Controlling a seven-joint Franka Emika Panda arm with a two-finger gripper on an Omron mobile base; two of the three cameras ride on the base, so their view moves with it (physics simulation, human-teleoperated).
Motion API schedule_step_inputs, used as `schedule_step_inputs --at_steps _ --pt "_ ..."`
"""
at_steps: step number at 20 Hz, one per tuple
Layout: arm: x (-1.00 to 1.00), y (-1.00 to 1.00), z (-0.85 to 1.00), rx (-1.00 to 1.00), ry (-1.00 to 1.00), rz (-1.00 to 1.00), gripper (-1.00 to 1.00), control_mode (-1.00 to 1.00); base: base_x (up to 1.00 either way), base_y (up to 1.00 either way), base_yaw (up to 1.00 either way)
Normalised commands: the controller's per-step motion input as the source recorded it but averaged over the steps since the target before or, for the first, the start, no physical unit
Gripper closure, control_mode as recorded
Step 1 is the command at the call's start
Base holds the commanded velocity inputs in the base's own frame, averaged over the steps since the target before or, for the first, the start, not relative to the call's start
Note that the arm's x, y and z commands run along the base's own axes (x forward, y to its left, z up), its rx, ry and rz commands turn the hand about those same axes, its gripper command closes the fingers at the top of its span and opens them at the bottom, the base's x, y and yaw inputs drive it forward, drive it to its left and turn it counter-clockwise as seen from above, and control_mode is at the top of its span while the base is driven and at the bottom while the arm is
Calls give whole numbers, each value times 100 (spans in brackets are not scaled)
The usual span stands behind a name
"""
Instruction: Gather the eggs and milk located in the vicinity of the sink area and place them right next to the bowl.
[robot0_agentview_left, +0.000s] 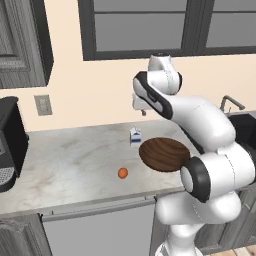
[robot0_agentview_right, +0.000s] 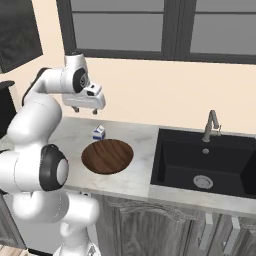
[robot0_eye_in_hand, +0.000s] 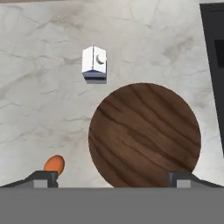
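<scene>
Pale marble counter under a dark-framed window, arm raised above it.

The small orange-brown rounded egg (robot0_agentview_left: 122, 173) lies on bare counter, a little apart from the wide dark-brown wooden bowl (robot0_agentview_left: 163, 154); likely fragile and prone to rolling, so pinch gently across its middle. The small white gabled milk carton (robot0_agentview_left: 135, 135) stands upright near the bowl's far rim; light, stiff, best held by its flat sides. The two-finger gripper (robot0_eye_in_hand: 112, 177) hovers high, fingers spread, empty.

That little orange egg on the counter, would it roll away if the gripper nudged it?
Probably: the egg is rounded and lies loose on the flat marble counter, with nothing beside it as a stop. Its small curved shape may also slip between closing fingers.
</scene>
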Motion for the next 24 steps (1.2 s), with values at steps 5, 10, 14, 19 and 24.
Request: schedule_step_inputs --at_steps 5,10,14,19,24 --pt "48 7 -28 -6 0 0 -100 -100 0 0 0" --pt "33 3 -18 0 0 0 -100 -100 0 0 0" --pt "29 4 -23 0 1 0 -100 -100 0 0 0" --pt "39 7 -27 1 1 2 -100 -100 0 0 0" --pt "38 16 -30 1 1 3 -100 -100 0 0 0"
